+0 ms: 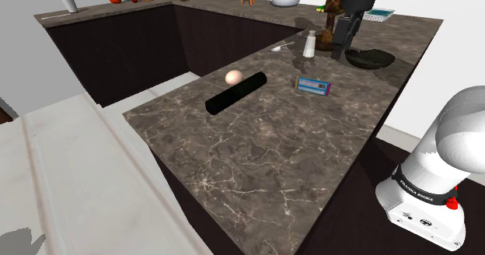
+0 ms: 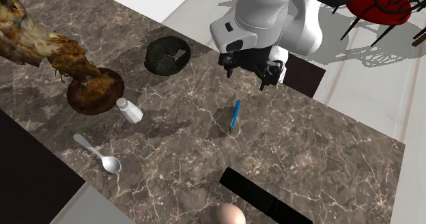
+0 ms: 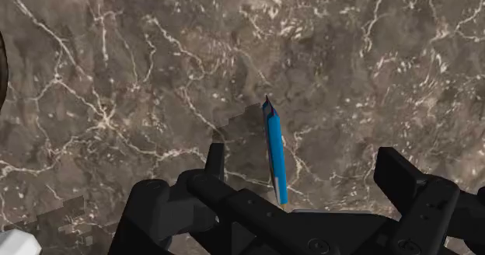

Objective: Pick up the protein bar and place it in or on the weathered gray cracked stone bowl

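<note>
Wrist view shows the open hand [image 3: 303, 158] above the thin blue bar [image 3: 273, 156], nearer one finger, so closing could topple it.

Blue protein bar [image 1: 312, 85] is sitting on the worktop [image 1: 256, 152], apart from the dark bowl [image 1: 370, 57]. Black cylinder [image 1: 235, 92] is lying beside an egg [image 1: 234, 77].

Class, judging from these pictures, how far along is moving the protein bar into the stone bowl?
Done: the approach; the open gripper hangs over the protein bar. In hand: nothing; the bar stands on edge on the counter, untouched. Left: lowering, grasping, lifting, carrying it to the dark bowl and releasing.
</note>
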`<state>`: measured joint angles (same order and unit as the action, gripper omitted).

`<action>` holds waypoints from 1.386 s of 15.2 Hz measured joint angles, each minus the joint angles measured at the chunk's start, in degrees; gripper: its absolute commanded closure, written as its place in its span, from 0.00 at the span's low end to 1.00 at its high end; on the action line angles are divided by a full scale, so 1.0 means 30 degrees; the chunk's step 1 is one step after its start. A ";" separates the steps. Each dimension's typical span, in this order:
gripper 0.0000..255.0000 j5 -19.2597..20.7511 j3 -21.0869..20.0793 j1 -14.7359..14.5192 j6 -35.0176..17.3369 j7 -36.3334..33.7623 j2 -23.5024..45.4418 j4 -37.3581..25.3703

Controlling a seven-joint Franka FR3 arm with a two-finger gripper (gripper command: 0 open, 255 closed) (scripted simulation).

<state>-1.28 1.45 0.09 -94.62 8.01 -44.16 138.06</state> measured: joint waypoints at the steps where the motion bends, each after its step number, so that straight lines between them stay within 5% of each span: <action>1: 0.00 0.0000 0.0000 0.0000 0.0000 0.0000 0.0000 0.0000; 14: 0.00 0.1258 -0.0444 -0.0690 -0.4793 0.1726 0.2531 0.3441; 21: 0.00 0.1285 -0.0426 -0.0677 -0.5494 0.1721 0.2649 0.4017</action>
<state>2.57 0.17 -1.94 -111.10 13.17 -36.21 150.11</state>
